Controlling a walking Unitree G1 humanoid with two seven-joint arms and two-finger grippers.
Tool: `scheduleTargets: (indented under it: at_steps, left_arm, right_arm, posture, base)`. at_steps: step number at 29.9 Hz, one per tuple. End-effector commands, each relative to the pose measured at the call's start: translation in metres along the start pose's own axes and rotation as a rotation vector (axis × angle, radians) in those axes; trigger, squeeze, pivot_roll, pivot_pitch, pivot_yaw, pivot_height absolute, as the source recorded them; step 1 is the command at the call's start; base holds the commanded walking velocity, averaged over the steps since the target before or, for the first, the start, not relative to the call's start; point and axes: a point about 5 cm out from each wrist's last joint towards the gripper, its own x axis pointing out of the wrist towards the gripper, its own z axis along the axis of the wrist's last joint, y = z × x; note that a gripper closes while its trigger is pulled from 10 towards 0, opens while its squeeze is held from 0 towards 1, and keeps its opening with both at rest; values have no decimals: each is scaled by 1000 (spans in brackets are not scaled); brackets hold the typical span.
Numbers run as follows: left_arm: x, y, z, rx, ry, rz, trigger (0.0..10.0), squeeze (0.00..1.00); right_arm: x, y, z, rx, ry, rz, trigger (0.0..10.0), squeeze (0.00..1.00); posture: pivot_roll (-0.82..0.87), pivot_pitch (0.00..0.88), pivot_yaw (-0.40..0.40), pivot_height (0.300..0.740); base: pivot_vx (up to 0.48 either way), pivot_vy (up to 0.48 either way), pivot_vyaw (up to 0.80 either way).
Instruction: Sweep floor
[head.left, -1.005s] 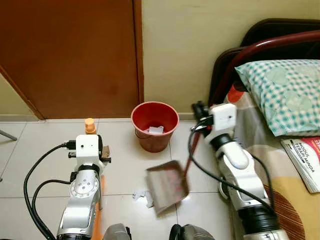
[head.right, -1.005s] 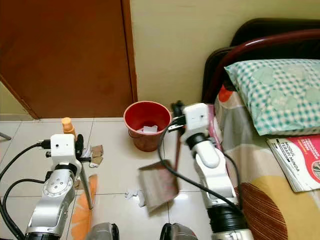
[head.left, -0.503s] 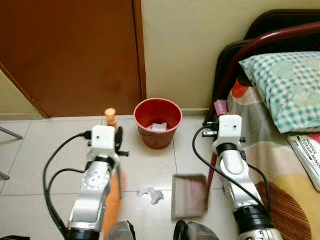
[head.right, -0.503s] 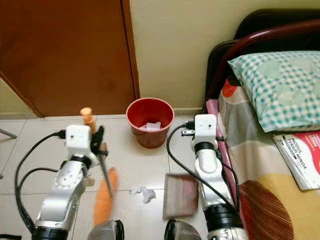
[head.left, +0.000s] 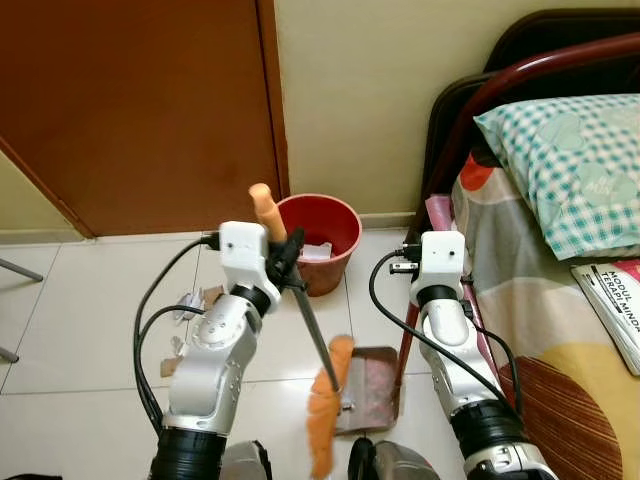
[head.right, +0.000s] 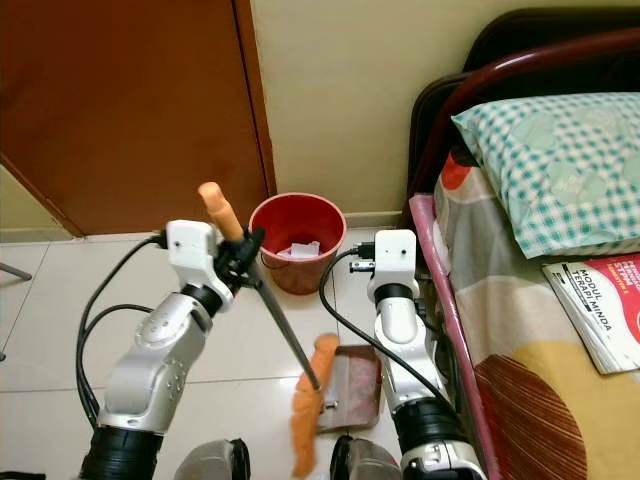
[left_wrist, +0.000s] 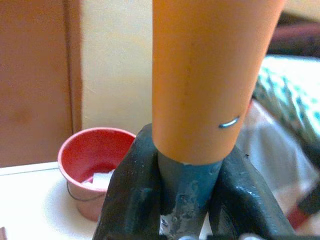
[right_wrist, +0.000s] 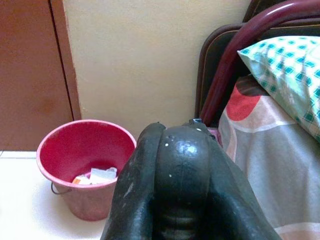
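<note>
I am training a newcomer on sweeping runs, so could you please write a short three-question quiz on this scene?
1. True or false: the left gripper is shut on the broom.
2. Where do the broom's orange bristles sit? A) inside the red bucket B) at the edge of the dustpan on the floor C) on the bed
3. Fill in: scraps of paper lie inside the red ____.

Key
1. True: in the left wrist view both black fingers clamp the grey shaft just under the orange handle.
2. B
3. bucket; the right gripper is shut on the dustpan's handle.
</note>
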Motion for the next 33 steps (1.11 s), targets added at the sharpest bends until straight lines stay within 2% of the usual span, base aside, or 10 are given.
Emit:
scheduleTargets:
  at_steps: [1, 7, 8, 9, 13, 20, 24, 28, 30, 33]
  left_arm:
    - [9, -15, 20, -160, -123, -2, 10000, 0]
    - [12, 10, 44, -173, -232, 123, 10000, 0]
    - [13, 20, 53, -154, -264, 157, 10000, 0]
    - [13, 20, 53, -154, -264, 157, 10000, 0]
    - [13, 41, 76, -122, -331, 211, 10000, 0]
    - [2, 72, 112, 7, -416, 276, 10000, 0]
    - [-4, 78, 113, 32, -411, 287, 10000, 0]
    - [-16, 87, 108, 88, -376, 298, 10000, 0]
    - [-28, 93, 87, 177, -291, 295, 10000, 0]
    - [-35, 93, 63, 249, -214, 287, 10000, 0]
  right_arm:
    - [2, 5, 2, 13, -10, 27, 10000, 0]
    - [2, 7, -1, 21, 11, 53, 10000, 0]
    - [3, 7, -2, 26, 12, 56, 10000, 0]
    - [3, 7, -2, 26, 12, 56, 10000, 0]
    - [4, 5, -2, 25, 23, 63, 10000, 0]
    - [0, -16, -6, -49, 52, 47, 10000, 0]
    - [0, -22, -6, -47, 53, 38, 10000, 0]
    - [-2, -33, -9, -39, 65, 40, 10000, 0]
    - [-1, -36, 1, 22, 33, 104, 10000, 0]
    - [0, -34, 12, 42, -2, 146, 10000, 0]
  posture:
    - [22, 151, -1, 740]
    - [20, 145, -6, 740]
    - [22, 143, -9, 740]
    - [22, 143, -9, 740]
    - [23, 148, -13, 740]
    - [21, 140, -18, 740]
    - [20, 142, -21, 740]
    - [23, 144, -23, 740]
    - [27, 143, -30, 740]
    - [29, 142, -34, 740]
  base:
    - [0, 0, 0]
    - [0, 0, 0]
    - [0, 0, 0]
    - [0, 0, 0]
    - [0, 0, 0]
    - [0, 0, 0]
    - [0, 0, 0]
    - [0, 0, 0]
    - [0, 0, 0]
    - [0, 0, 0]
